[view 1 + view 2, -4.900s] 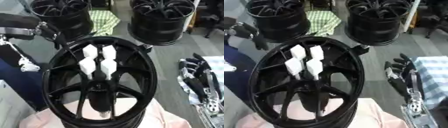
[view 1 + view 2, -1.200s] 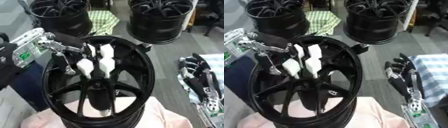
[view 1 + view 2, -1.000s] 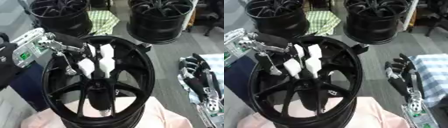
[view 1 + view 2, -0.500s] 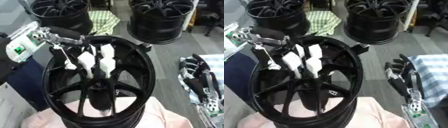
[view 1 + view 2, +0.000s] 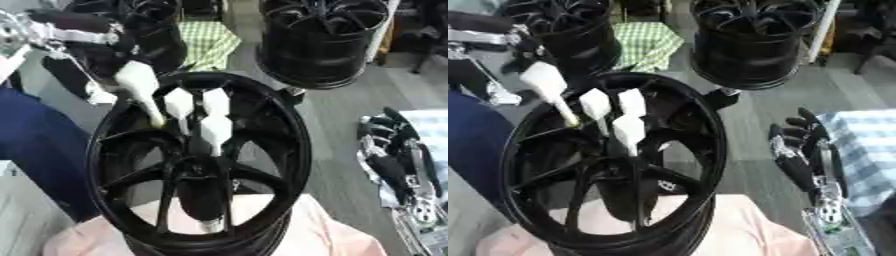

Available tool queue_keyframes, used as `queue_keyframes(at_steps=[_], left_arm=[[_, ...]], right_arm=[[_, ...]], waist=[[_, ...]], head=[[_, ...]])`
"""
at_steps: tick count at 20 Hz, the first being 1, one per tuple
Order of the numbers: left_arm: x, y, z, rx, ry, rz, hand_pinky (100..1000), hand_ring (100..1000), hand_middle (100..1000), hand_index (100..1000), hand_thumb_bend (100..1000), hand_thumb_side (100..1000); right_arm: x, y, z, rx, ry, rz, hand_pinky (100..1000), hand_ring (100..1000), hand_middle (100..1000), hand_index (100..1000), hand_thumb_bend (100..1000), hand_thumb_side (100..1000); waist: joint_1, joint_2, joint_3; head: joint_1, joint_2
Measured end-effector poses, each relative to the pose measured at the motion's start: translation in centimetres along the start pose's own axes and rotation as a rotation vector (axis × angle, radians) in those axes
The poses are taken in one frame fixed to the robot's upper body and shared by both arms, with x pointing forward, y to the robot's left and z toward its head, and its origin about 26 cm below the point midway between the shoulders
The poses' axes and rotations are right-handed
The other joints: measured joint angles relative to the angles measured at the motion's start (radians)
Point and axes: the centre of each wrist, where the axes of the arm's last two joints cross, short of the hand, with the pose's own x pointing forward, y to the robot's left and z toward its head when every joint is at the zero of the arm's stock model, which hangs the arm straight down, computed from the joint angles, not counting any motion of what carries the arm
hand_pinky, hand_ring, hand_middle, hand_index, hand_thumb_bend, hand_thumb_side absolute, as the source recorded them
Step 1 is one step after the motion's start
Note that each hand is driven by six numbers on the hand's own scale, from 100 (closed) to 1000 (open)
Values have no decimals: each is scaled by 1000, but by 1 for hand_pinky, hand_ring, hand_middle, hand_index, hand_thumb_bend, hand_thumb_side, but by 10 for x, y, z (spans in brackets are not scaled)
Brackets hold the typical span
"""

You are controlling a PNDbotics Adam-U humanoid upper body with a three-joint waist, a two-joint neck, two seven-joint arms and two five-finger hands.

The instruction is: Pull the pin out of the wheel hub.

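The black wheel hub (image 5: pixel 262 150) lies flat in the middle, spokes up, on a pink cloth. Three white pins (image 5: pixel 214 129) stand clustered in its upper half, above the centre. A fourth white pin (image 5: pixel 138 85) is tilted and raised at the hub's upper left, its thin tip near the inner rim. My left hand (image 5: pixel 103 47) comes in from the upper left with dark fingers curled on that pin's top end. My right hand (image 5: pixel 800 156) rests open at the right edge, fingers up, apart from the hub.
Two more black wheels (image 5: pixel 322 42) (image 5: pixel 162 22) stand behind the hub, a green checked cloth (image 5: pixel 210 42) between them. A dark blue shape (image 5: pixel 35 150) fills the left side. A blue checked cloth (image 5: pixel 870 145) lies at the far right.
My left hand has moved to the left with one white pin, drawing it away from the cluster. The other pins and my right hand have stayed put.
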Motion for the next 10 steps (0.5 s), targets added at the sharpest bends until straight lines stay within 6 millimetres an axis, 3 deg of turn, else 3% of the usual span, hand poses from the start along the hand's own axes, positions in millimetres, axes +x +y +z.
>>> queue_keyframes(at_steps=[4, 10], left_arm=[[-24, -15, 39, 9, 115, 83, 490, 281, 480, 647, 204, 222], [-62, -69, 70, -30, 295, 227, 538, 338, 557, 721, 251, 224]], right_arm=[[-1, 0, 0, -4, 4, 2, 704, 736, 749, 921, 288, 373], [1, -1, -2, -12, 2, 2, 704, 736, 749, 921, 276, 374]], waist=[[-10, 0, 6], [-27, 4, 9]], head=[[-8, -4], [-13, -14]])
